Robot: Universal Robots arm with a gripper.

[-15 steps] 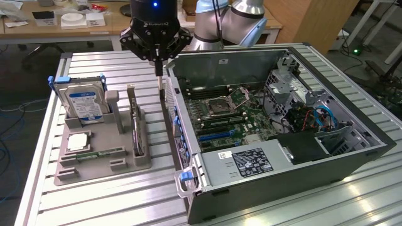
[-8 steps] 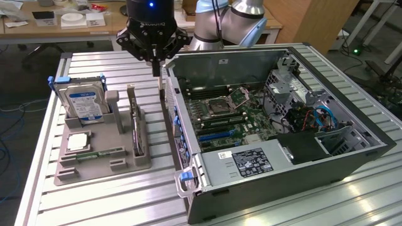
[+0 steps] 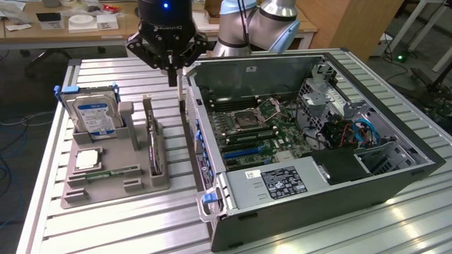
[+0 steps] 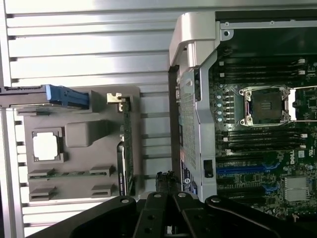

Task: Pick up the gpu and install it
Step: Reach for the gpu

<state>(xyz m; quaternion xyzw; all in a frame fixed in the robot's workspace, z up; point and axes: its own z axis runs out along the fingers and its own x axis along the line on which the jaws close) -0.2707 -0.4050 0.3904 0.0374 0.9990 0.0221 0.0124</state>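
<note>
gpu [image 3: 152, 143] on edge in grey holder [image 3: 106, 184], jaws shut, holding nothing, not touching it.
gpu [image 4: 127, 148] stands upright in the holder's slot on the tabletop [image 3: 127, 227], on the holder's side nearest the open computer case [image 3: 339, 196]; hard drive [image 3: 95, 114] stands in the same holder, at the exterior view's left. Jaws point straight down, tips pressed together, over the strip of tabletop between holder and case, above and just to the exterior view's right of the gpu's far end. Arm [image 3: 258, 26] comes in from behind the case, wrist vertical.
</note>
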